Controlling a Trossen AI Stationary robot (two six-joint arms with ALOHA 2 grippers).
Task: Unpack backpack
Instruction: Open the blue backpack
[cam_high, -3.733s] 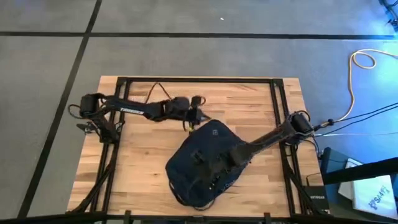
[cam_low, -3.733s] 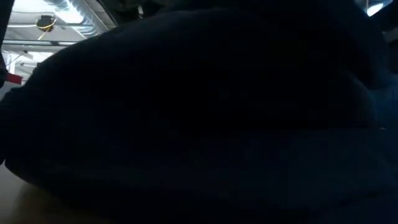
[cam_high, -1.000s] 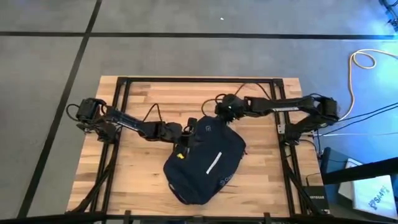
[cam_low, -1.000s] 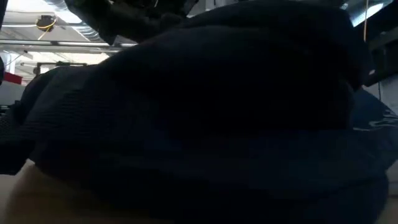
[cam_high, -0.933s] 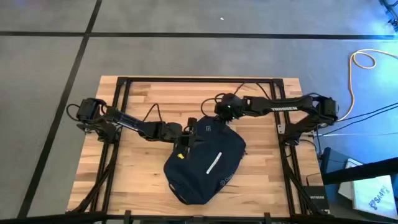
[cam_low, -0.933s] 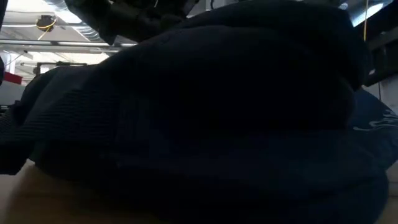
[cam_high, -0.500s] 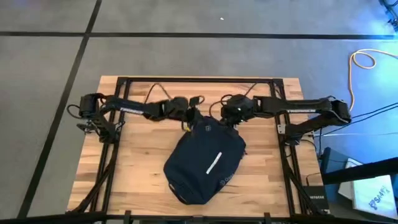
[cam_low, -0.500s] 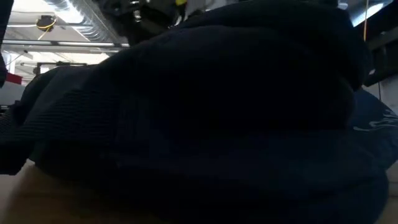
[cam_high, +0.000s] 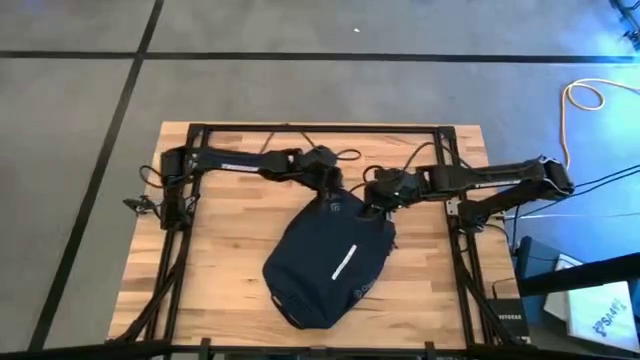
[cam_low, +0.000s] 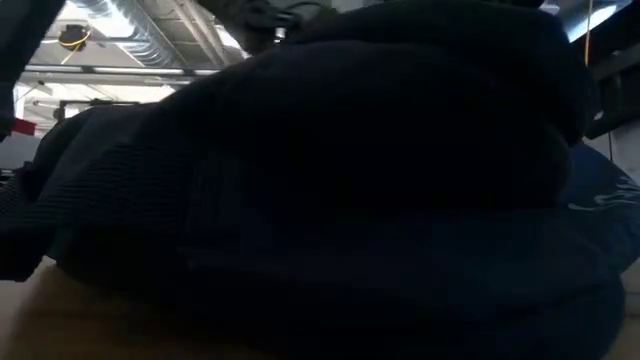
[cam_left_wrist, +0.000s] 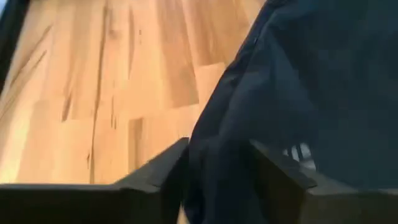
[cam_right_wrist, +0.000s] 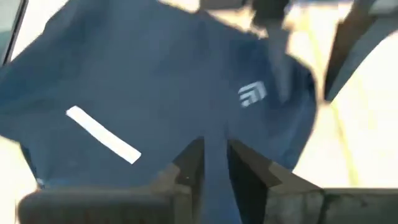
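The worktop (cam_high: 230, 250), of pale wood planks, is crossed by a dark frame. The backpack (cam_high: 330, 255) is laid flat near its middle, stripe and logo facing up. Its upper end is met by both arms, reaching in from either side. The left tool (cam_left_wrist: 214, 165) is set at the pack's upper left edge, a fold of navy fabric pinched between its fingers. The right tool (cam_right_wrist: 214, 158) is at the upper right edge, nearly closed on a ridge of fabric.
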